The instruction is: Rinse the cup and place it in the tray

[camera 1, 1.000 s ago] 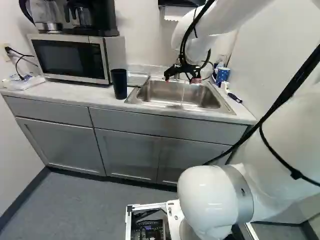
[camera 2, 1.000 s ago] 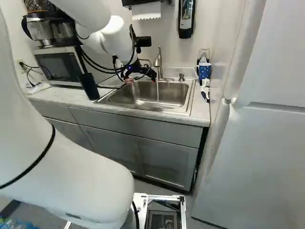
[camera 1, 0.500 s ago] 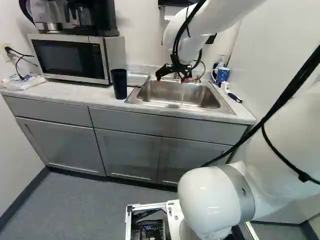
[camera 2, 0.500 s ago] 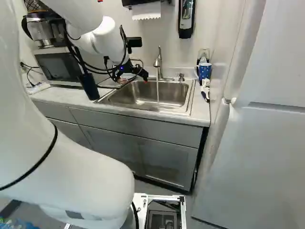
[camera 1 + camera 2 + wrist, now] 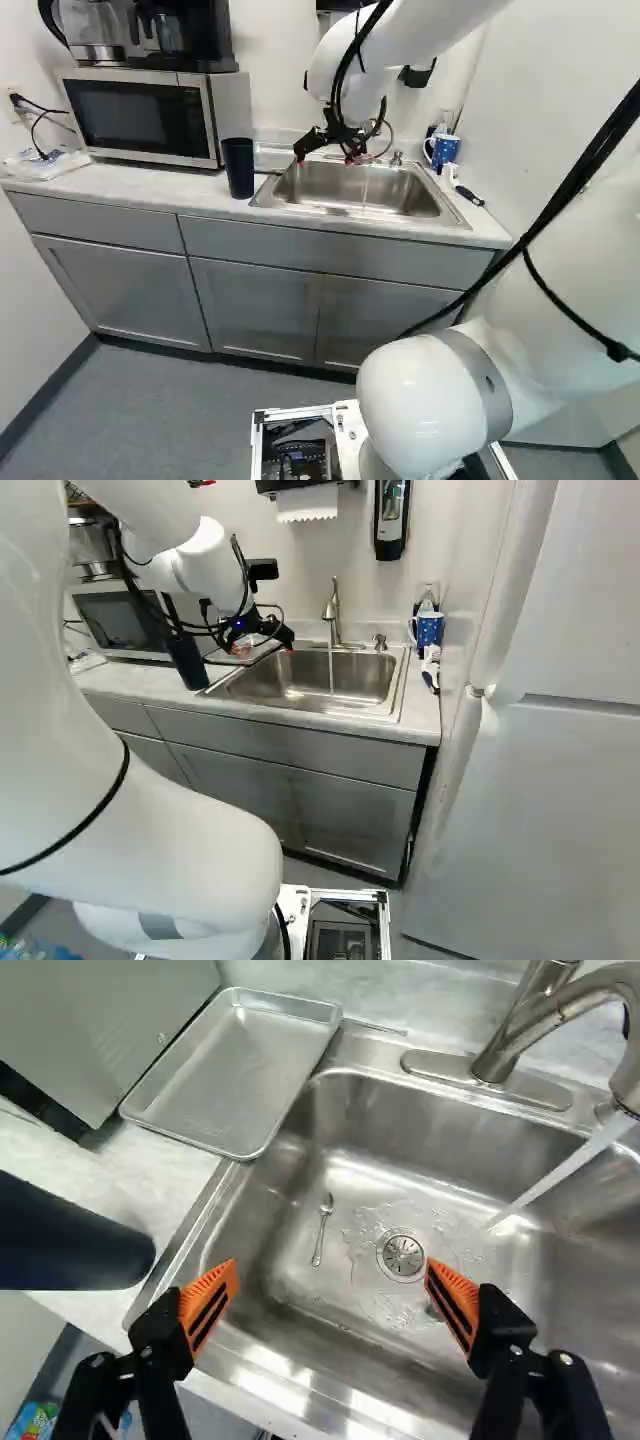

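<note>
Fingers with orange pads [image 5: 208, 1305] are wide apart, nothing held, and the black gripper [image 5: 331, 1270] just swung across the steel sink [image 5: 400, 1125] toward the tall dark cup [image 5: 238, 168] on the pale counter [image 5: 120, 185]. Guessing it's lining up a grab, so running water [image 5: 565, 1171] and silver metal tray [image 5: 230, 1070] come later.

A silver-and-black microwave [image 5: 130, 115] sits on a pale countertop [image 5: 120, 186], a black coffee maker [image 5: 207, 35] on top of it. Gray cabinets [image 5: 255, 300] stand below. White paper towel [image 5: 308, 504] hangs near a wall-mounted dispenser [image 5: 391, 520].
</note>
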`<state>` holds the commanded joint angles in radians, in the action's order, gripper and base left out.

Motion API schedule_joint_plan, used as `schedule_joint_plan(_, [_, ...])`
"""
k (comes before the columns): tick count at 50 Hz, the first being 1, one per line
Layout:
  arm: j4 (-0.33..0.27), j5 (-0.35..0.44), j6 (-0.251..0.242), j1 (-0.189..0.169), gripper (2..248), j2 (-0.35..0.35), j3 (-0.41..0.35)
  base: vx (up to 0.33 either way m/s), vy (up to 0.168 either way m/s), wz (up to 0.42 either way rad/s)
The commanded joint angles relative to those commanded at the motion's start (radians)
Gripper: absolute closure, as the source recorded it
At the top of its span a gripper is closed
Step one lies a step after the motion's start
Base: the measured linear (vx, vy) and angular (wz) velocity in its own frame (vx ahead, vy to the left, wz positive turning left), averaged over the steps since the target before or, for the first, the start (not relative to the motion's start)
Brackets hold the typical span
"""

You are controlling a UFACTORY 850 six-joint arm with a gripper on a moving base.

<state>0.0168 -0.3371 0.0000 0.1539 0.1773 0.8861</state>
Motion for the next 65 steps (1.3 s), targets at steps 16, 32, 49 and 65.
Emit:
schedule_joint_plan(16, [0.000, 0.000, 0.000, 0.058, 3, -0.009, 0.008, 0.000, 0.000, 0.000])
schedule_joint_plan(32, [0.000, 0.000, 0.000, 0.117, 3, -0.016, 0.015, 0.000, 0.000, 0.000])
schedule_joint_plan(49, [0.000, 0.000, 0.000, 0.179, 3, -0.029, 0.027, 0.000, 0.000, 0.000])
schedule_joint_plan(65, [0.000, 0.000, 0.000, 0.236, 3, -0.047, 0.044, 0.000, 0.000, 0.000])
